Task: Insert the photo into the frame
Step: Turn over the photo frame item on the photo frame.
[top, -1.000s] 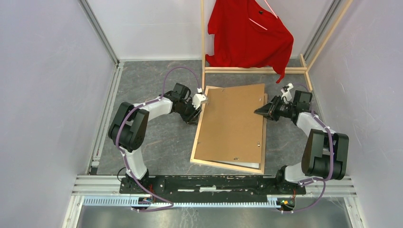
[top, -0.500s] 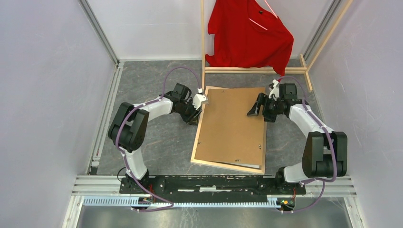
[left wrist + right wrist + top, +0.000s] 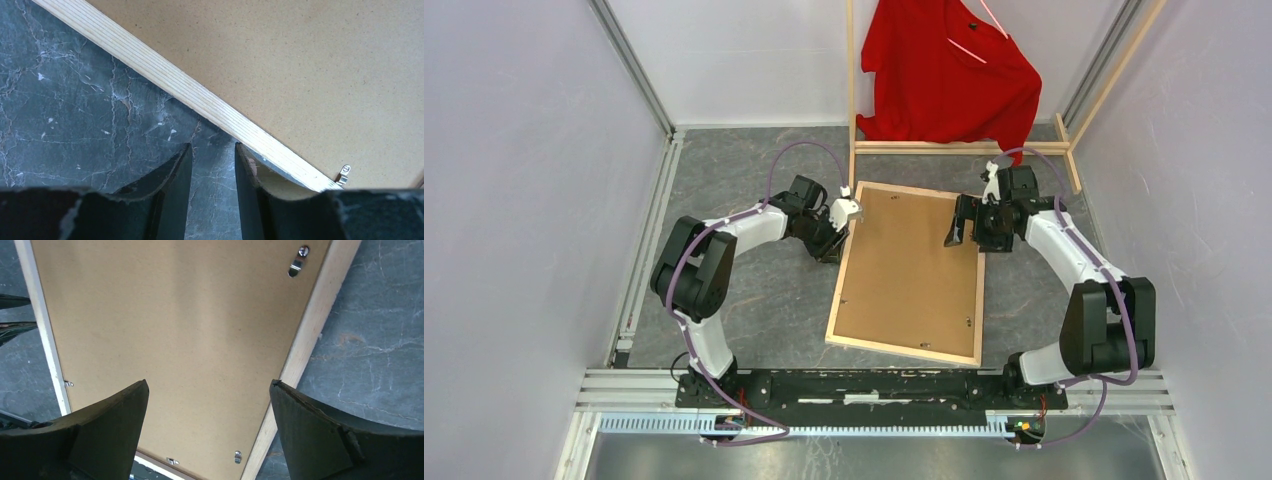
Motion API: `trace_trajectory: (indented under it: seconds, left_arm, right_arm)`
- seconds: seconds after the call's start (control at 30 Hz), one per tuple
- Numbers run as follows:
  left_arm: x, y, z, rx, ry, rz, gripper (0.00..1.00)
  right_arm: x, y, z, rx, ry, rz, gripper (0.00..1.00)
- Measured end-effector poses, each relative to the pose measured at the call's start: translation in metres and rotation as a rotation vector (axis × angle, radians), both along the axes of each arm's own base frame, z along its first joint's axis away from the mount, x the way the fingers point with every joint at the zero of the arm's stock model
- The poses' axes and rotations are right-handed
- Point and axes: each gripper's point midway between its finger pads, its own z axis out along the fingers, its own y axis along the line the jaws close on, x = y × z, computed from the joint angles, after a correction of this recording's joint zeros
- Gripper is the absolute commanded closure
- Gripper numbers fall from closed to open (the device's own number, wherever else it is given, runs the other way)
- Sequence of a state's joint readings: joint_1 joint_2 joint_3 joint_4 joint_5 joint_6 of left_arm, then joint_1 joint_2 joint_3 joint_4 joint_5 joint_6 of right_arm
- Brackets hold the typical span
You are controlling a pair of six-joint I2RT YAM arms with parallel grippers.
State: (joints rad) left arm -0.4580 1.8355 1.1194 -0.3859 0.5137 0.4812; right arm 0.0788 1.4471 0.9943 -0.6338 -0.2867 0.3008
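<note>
On the grey marbled worktop [image 3: 754, 190] the frame [image 3: 840, 290] lies back side up, between the two arms and just in front of the clothes rack [image 3: 964, 147] with the red shirt [image 3: 954, 75]. We see it where it lay a second ago. The brown backing board [image 3: 912, 265] has changed. Then it sat skewed across the frame, with its right side and far edge overlapping the wooden rails. Now it lies squarely inside them, with bare wood showing all round. The right arm has moved as well. It was low at the frame's right side, pointing in at the board's edge. Now it stands above the frame's far right corner, looking down. The right tool [image 3: 210, 382] has its fingers spread wide with nothing between them, over the board and the right rail, and they touch neither. The left arm has barely shifted. The left tool [image 3: 212, 146] sits at the frame's far left rail, its fingers a narrow gap apart with only worktop between them, and one finger is right against the rail. Small metal turn clips [image 3: 297, 260] sit along the board's edges.
</note>
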Motion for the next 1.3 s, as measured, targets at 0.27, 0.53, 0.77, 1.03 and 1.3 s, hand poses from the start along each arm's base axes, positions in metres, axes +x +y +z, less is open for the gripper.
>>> trace_trajectory:
  seconds: [0.27, 0.53, 0.77, 1.03, 1.3]
  left_arm:
    - [-0.002, 0.002, -0.001, 0.012, 0.010, 0.003, 0.46]
    - [0.006, 0.001, 0.025, -0.026, -0.001, 0.036, 0.36]
    - [0.002, -0.006, 0.037, -0.083, 0.048, 0.082, 0.44]
    - [-0.002, -0.008, 0.033, -0.098, 0.092, 0.129, 0.54]
    - [-0.005, -0.009, 0.017, -0.093, 0.138, 0.155, 0.67]
  right_arm:
    - [0.007, -0.006, 0.015, -0.053, -0.052, -0.008, 0.02]
    - [0.002, 0.005, 0.067, 0.070, -0.442, -0.040, 0.05]
    - [-0.054, 0.090, 0.019, 0.282, -0.408, 0.143, 1.00]
    - [-0.109, 0.186, -0.001, 0.310, -0.430, 0.396, 1.00]
    - [-0.123, 0.228, -0.045, 0.259, -0.392, 0.501, 1.00]
